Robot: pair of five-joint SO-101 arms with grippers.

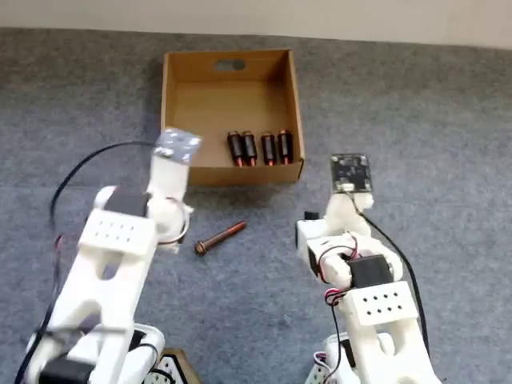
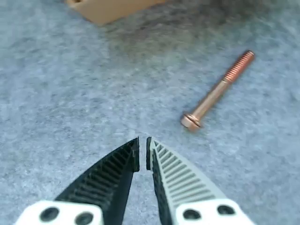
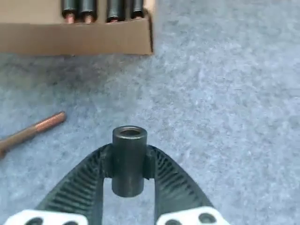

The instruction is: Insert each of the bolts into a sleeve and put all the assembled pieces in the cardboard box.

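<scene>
The left end effector (image 2: 142, 149) is seen clenched on nothing, the tips of its ribbed fingers (image 2: 112, 173) almost touching, and is held low over the grey worktop (image 2: 70, 93). A copper bolt (image 2: 218, 90) is found lying flat on the worktop near those tips but apart from them, with its head turned toward them and its threaded end away. A black sleeve (image 3: 129, 140) is grasped by the right end effector (image 3: 127, 159) across its body, with the open bore pointed away from the wrist, toward the box (image 3: 75, 40). In the high view the bolt (image 1: 220, 238) is placed between the two arms, in front of the box (image 1: 232, 174) and clear of its front wall. Four assembled pieces (image 1: 260, 148) are laid side by side inside the box, against that wall.
</scene>
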